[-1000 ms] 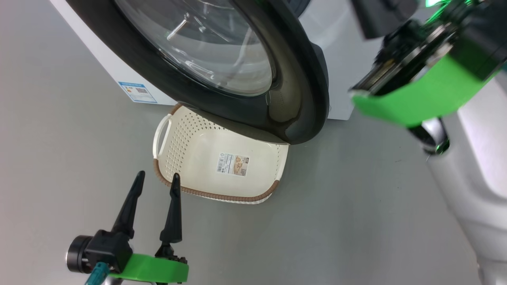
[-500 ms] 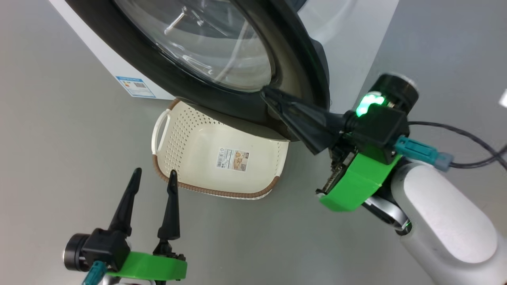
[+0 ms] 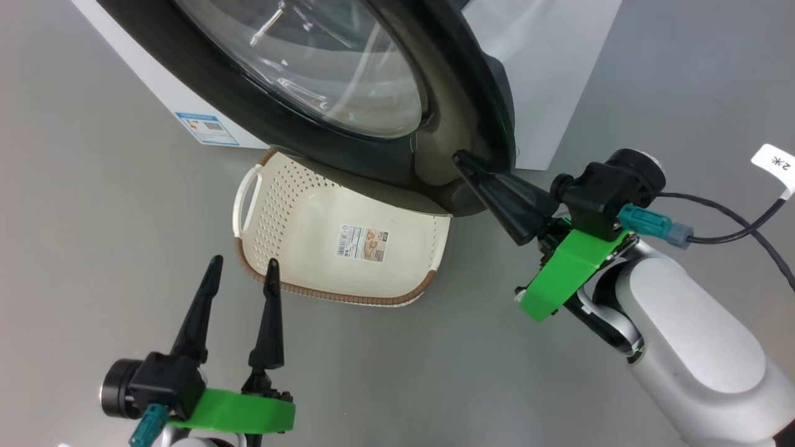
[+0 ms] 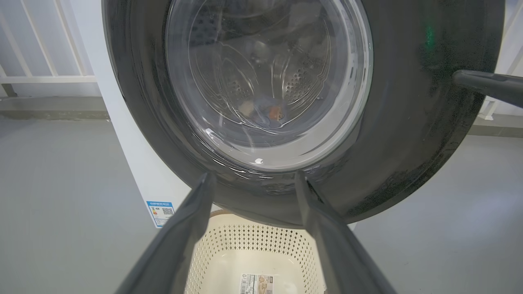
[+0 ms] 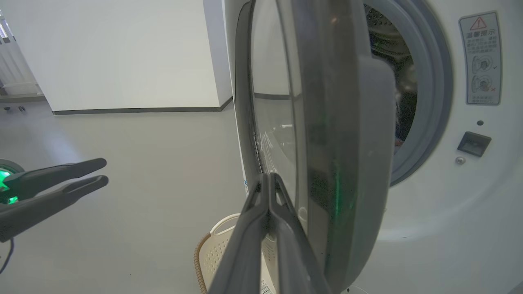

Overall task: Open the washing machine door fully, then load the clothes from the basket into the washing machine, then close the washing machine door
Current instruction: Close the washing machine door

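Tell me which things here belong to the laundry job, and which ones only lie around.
Job: round black-rimmed glass door; white boxy washing machine; cream perforated plastic basket; shut right gripper.
Just there: blue energy sticker; white paper cable tag.

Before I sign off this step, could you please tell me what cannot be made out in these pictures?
Head view: the door hides the far end of the basket.
Left wrist view: clothes behind the door glass are a blur.
Right wrist view: the door's edge hides most of the drum.
Head view: whether the shut right gripper touches the door is unclear.
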Motion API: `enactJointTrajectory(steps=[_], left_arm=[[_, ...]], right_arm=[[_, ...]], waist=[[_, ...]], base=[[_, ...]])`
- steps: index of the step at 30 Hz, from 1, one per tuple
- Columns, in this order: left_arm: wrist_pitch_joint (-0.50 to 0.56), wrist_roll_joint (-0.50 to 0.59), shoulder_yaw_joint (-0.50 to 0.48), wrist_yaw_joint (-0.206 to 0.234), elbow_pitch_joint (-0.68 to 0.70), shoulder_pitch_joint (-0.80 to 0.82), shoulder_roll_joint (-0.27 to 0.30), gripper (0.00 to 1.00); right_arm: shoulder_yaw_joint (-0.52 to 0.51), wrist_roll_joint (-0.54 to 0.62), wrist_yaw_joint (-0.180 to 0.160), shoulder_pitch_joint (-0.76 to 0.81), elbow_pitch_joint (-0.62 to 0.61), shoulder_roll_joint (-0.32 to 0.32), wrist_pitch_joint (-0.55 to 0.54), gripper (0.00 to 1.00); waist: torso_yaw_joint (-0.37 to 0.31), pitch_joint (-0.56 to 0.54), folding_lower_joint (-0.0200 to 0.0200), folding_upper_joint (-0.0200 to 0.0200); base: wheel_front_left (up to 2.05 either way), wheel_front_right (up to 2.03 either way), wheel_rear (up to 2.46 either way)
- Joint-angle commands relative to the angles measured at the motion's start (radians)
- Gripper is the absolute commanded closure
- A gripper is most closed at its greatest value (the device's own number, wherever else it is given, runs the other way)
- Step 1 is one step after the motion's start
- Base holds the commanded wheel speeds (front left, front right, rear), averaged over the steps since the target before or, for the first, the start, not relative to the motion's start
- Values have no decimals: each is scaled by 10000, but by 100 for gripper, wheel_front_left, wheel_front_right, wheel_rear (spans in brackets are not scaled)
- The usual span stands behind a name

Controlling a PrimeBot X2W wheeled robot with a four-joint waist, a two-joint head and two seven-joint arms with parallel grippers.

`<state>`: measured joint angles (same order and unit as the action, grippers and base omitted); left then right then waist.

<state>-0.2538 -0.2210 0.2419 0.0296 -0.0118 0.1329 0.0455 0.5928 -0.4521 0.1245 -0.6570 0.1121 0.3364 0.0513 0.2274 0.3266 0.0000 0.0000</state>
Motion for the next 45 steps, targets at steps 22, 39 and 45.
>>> enactJointTrajectory(steps=[22,39,45], left_arm=[[-80,198,-124,-59,430,475,52,0],[-80,-32,293,291,572,918,48,0],[-80,-84,368,376,617,992,48,0]], right_arm=[[-661,-402,62,-1211,1240,313,908,100],[-558,-954,62,-3869,3618,622,1724,100],[-348,-1167,62,-4773,4477,670,1970,100]], waist=[[299,529,0,0],[776,1236,0,0],[896,1368,0,0]], base=[[0,0,0],[0,0,0],[0,0,0]])
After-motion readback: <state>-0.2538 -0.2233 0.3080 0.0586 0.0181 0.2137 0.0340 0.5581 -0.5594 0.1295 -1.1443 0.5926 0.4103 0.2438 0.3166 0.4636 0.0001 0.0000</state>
